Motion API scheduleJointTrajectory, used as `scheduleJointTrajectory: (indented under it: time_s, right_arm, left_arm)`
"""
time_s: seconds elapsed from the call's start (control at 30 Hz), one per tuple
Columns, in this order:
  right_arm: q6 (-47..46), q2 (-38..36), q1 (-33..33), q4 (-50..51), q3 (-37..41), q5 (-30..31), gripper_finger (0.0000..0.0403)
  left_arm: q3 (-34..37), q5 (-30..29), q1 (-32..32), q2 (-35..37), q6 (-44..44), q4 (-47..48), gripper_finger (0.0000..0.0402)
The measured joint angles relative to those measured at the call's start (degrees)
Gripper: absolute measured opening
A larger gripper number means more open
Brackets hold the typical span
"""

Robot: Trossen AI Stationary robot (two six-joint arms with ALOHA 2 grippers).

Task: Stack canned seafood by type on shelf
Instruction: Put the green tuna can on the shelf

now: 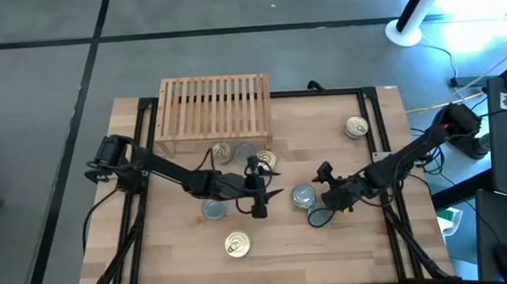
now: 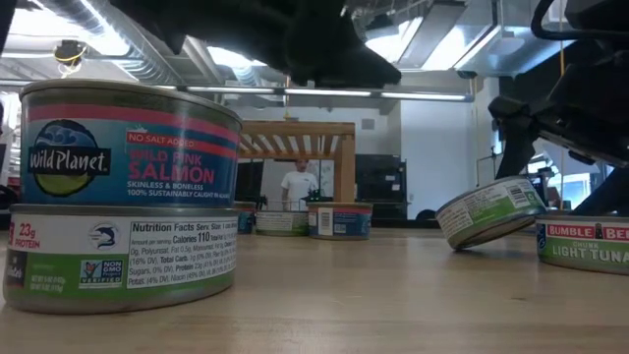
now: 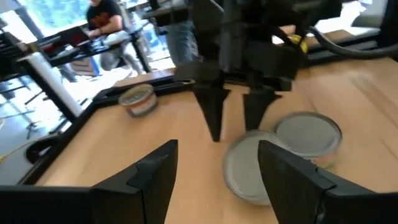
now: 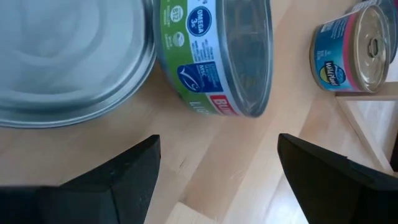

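Counting nine cans (image 1: 236, 244) on table (image 1: 368, 250), shelf (image 1: 215, 104) bare

Shelf (image 1: 215, 104): at the table's (image 1: 270, 248) far edge, left of centre.
Three cans (image 1: 242, 153): clustered just in front of the shelf.
Two cans (image 1: 310, 205): touching, right of centre.
Lone can (image 1: 355, 127): far right.
Front cans (image 1: 236, 244): two stacked near the front edge, one just behind.

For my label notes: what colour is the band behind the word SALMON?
Blue, under a pink stripe, on the salmon can; low view.
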State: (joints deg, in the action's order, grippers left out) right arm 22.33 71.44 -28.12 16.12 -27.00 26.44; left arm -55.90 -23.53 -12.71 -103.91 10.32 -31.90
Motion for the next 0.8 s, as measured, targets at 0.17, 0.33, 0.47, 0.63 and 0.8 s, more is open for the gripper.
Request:
scheduleJointTrajectory:
  time_s: [0.17,0.33,0.47,0.63,0.8]
  right_arm:
    - [0.00,0.07,0.00,-0.49,0.04,0.13,0.0319]
    - [0.02,0.05,0.00,-2.41,0.04,0.24,0.0319]
    - [0.04,0.04,0.00,-2.76,0.04,0.50,0.0319]
    - [0.07,0.03,0.00,-2.89,0.04,0.59,0.0319]
    - [0.08,0.03,0.00,-2.80,0.09,-0.17,0.0319]
  left_arm:
    - [-1.39,3.11,0.06,-1.93,0.87,0.06,0.0218]
    - [-5.42,4.67,0.13,-3.63,0.80,4.76,0.0218]
    - [-10.38,5.70,0.17,-5.43,0.29,13.09,0.0199]
    - [-14.37,8.58,0.37,-7.59,-0.09,17.11,0.0143]
    - [-15.11,10.52,0.47,-8.98,-2.32,18.36,0.0092]
